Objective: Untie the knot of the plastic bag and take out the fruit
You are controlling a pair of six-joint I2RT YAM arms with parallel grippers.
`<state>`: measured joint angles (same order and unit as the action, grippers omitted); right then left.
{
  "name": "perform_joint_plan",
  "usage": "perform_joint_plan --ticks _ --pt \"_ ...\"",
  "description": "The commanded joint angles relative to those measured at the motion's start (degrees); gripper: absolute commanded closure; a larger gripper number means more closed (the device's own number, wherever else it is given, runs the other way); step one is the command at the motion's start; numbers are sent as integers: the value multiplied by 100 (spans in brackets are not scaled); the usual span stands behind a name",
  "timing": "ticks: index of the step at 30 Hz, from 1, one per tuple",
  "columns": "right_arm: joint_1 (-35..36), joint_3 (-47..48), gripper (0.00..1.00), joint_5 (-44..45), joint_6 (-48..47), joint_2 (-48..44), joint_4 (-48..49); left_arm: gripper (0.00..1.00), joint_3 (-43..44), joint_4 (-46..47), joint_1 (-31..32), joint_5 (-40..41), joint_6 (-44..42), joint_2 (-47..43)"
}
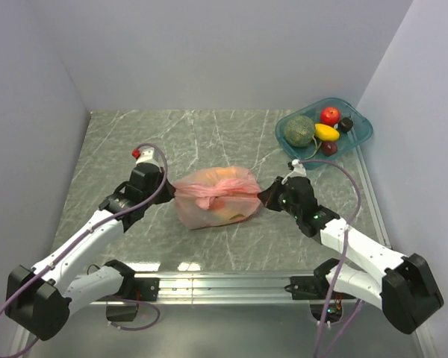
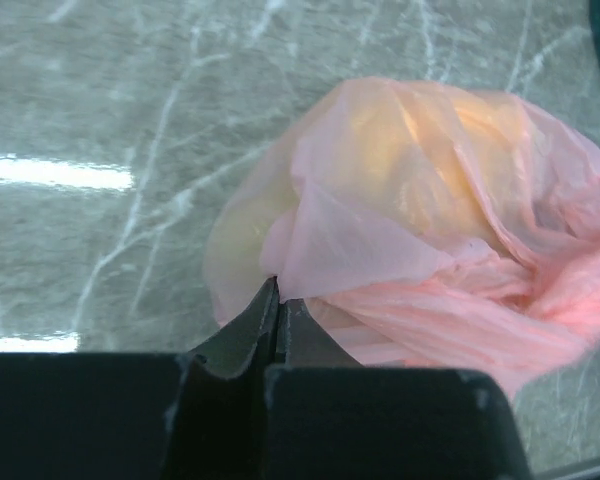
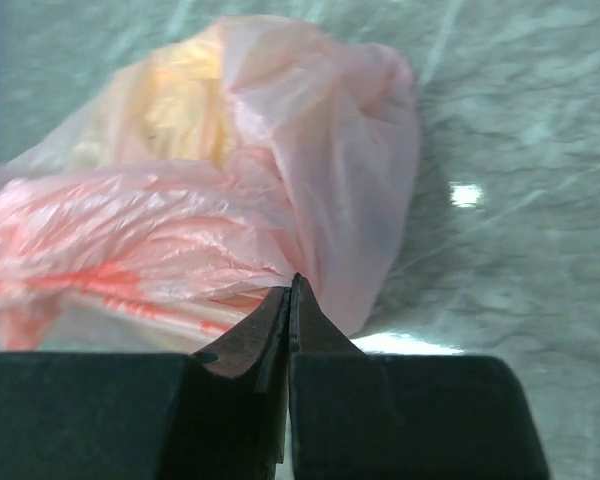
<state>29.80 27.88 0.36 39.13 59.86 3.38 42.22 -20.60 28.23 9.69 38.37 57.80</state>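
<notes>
Grey veined counter [image 1: 209, 142], glossy, boxed in by plain pale walls; at left, left pincer [image 1: 166, 188] clenched on a thin fold of the plastic bag [image 1: 235, 183]; mid-counter, bag lying closed, knot [image 1: 213, 195] bunched and not yet undone, fruit [image 2: 410, 130] only a yellow blur through the film; at right, right pincer [image 1: 271, 195] pinching the opposite edge; far right corner, teal tray [image 1: 362, 133] of other produce; judged early: untying and emptying both left.

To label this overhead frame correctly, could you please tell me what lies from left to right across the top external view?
From the left: left end effector → plastic bag → right end effector → teal tray.
</notes>
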Motion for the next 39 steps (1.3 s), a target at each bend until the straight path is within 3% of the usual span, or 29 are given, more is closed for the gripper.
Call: perform_joint_plan --ticks 1,2,4,5,6,8,9,10,16,21,24,27,30,31,33,36,39 --pt "25 -63 100 352 -413 -377 -294 100 -30 -445 -440 806 -338 -146" --pt "174 41 100 412 -563 -509 -416 100 -12 -358 -441 719 -391 -146" --pt "780 235 87 648 -1097 -615 -714 100 -3 -147 -432 333 -715 -129" --pt "1016 505 79 1024 -1249 -676 -864 99 6 -42 -432 140 -830 -94" --pt "1219 647 61 1210 -1407 -686 -1152 99 15 99 -441 -227 -927 -59" --pt "1624 1076 47 1422 -1890 -642 -1374 99 85 153 -432 -467 -1164 46" --pt "1704 1227 33 1493 -2057 -598 -1584 99 120 205 -432 -590 -1235 47" --pt "1870 1377 29 1598 -2424 -537 -1655 99 129 223 -432 -626 -1366 47" --pt "2117 2370 23 1371 -3577 350 -1928 99 15 346 -441 -513 -1526 -164" --pt "2345 2863 22 809 -3852 1168 -1894 99 -153 408 -432 -547 -1438 -225" --pt "2399 2864 22 956 -3791 1589 -1701 99 -135 355 -441 -416 -1437 -252" --pt "2355 2706 30 1466 -3650 1985 -1577 99 -143 346 -432 -267 -1420 -339" --pt "2198 2539 64 1870 -3361 2241 -1621 99 -161 311 -441 -30 -1385 -401" --pt "2127 2399 85 2054 -3255 2250 -1595 99 -161 259 -441 102 -1376 -410" --pt "1934 2197 100 2222 -2913 2136 -1568 99 -135 232 -441 208 -1376 -401" --pt "1505 1881 100 2381 -2333 1619 -1472 100 -100 206 -450 393 -1367 -366" --pt "1073 1381 100 2101 -1595 453 -1209 99 6 162 -467 612 -1323 -243"
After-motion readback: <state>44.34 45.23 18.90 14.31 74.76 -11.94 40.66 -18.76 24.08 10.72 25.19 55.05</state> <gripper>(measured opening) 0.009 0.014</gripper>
